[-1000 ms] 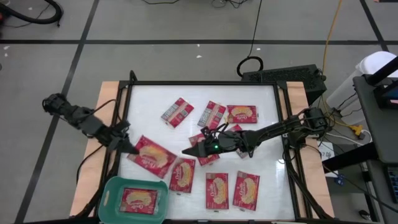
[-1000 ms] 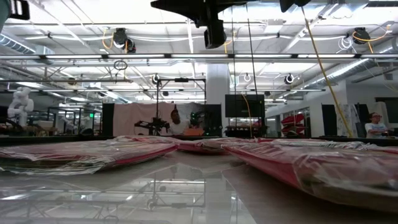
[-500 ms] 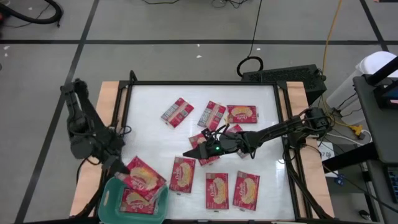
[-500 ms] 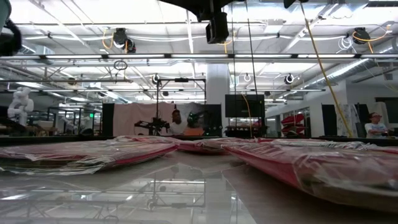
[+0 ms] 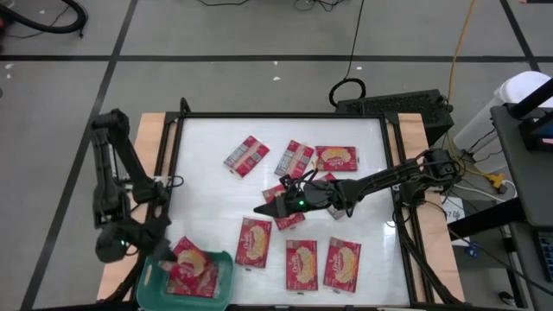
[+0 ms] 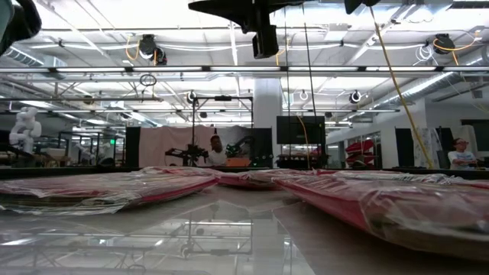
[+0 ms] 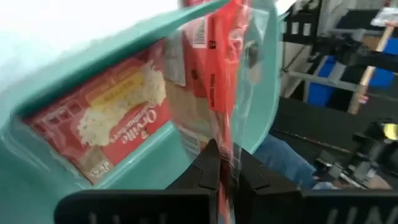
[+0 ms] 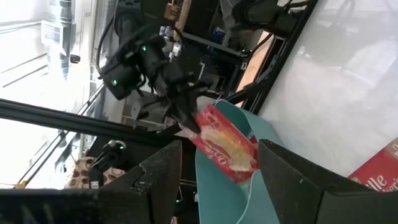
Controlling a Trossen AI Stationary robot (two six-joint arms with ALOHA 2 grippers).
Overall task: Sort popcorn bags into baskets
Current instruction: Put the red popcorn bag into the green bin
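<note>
My left gripper (image 5: 161,250) is shut on a red popcorn bag (image 5: 192,264), held over the teal basket (image 5: 152,285) at the table's near left corner. A second popcorn bag (image 7: 115,121) lies flat in the basket. My right gripper (image 5: 259,210) hovers open over the middle of the table with nothing between its fingers. It stands above a popcorn bag (image 5: 291,218) that lies flat on the table. From the right wrist view, the held bag (image 8: 225,144) slants down from the left gripper (image 8: 186,123). My left gripper pinches the bag's clear wrapper edge (image 7: 226,146) between its two fingers, which slant down toward the basket. The bag is tilted, held at its upper end (image 8: 198,129). Its lower end (image 8: 245,160) hangs over the basket; whether it touches the basket I cannot tell.
Several more popcorn bags lie flat on the white table: three in a far row (image 5: 246,155) (image 5: 295,159) (image 5: 335,158) and three in a near row (image 5: 253,242) (image 5: 301,263) (image 5: 342,263). A dark frame (image 5: 173,155) borders the table.
My left gripper has swung from the table's left side toward the near edge and dipped, rolling as it went. The popcorn bag it holds has come off the table and now hangs tilted over the basket. My right gripper has kept still.
</note>
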